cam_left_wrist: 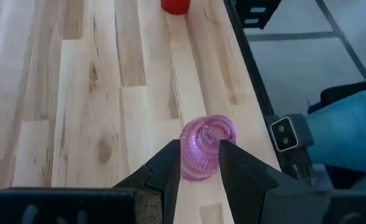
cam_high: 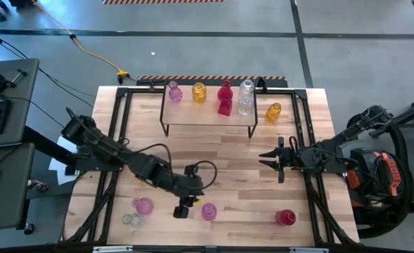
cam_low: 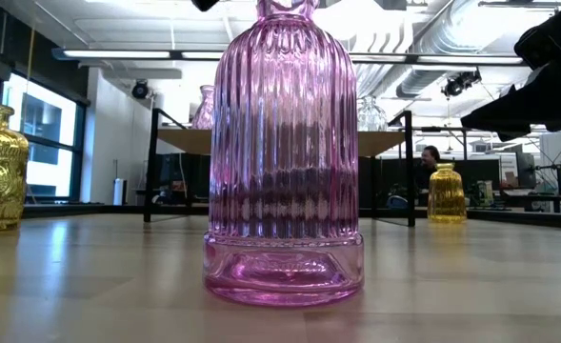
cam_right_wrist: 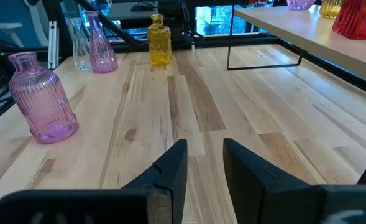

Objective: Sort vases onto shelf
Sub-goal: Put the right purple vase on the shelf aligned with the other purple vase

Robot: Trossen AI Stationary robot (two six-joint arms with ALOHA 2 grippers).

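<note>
A pink ribbed vase (cam_high: 209,211) (cam_left_wrist: 207,148) (cam_low: 283,162) stands upright on the table near its front edge. My left gripper (cam_high: 185,209) (cam_left_wrist: 199,147) hovers above it and a little to its left, slanting down. It is open, and the vase shows in the gap between the fingertips. The shelf (cam_high: 210,112) at the far middle carries pink (cam_high: 173,92), yellow (cam_high: 199,92), red (cam_high: 225,98) and clear (cam_high: 246,97) vases. My right gripper (cam_high: 263,159) (cam_right_wrist: 204,144) waits open and empty over the table's right middle.
On the table stand a pink vase (cam_high: 143,205) and a clear vase (cam_high: 131,219) at the near left. A red vase (cam_high: 285,217) is at the near right and an amber vase (cam_high: 273,111) is right of the shelf. Another yellow vase (cam_right_wrist: 160,40) stands beneath my left arm.
</note>
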